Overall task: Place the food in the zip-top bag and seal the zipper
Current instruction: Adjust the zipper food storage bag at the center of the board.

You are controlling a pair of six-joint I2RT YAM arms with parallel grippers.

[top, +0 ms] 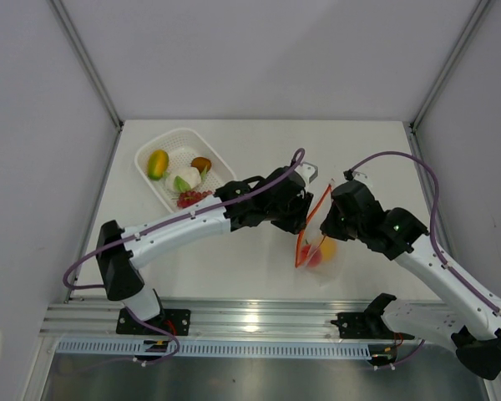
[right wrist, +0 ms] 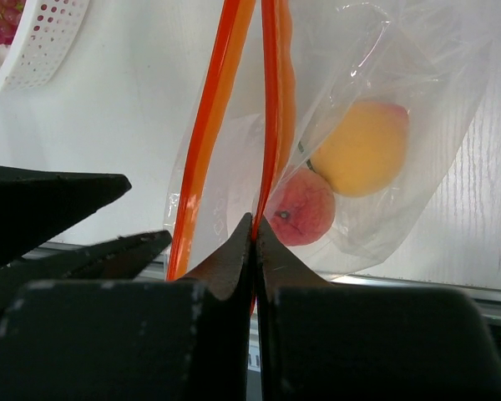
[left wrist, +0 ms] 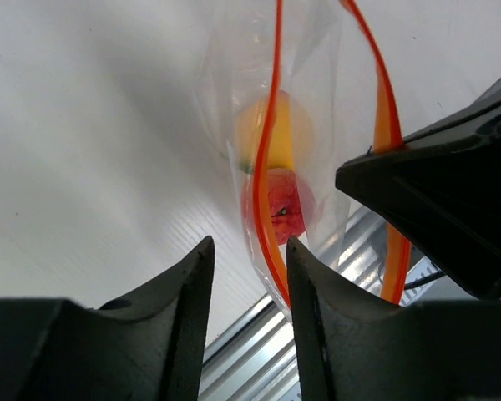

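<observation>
The clear zip-top bag (top: 327, 266) hangs between my two grippers with its mouth apart. Its red-orange zipper (right wrist: 221, 100) shows as two strips. My right gripper (right wrist: 255, 230) is shut on the right-hand strip. My left gripper (left wrist: 249, 259) is open, with the other strip (left wrist: 273, 150) between its fingers. Inside the bag lie a yellow-orange piece (right wrist: 363, 146) and a peach-red piece (right wrist: 305, 209) of food. More food sits in the basket: a mango (top: 157, 164), a brown piece (top: 201, 164), a white-and-green piece (top: 186, 179) and red grapes (top: 190, 198).
The white mesh basket (top: 142, 154) stands at the back left of the table. An aluminium rail (top: 259, 317) runs along the near edge, just below the bag. Grey walls close in the table on three sides.
</observation>
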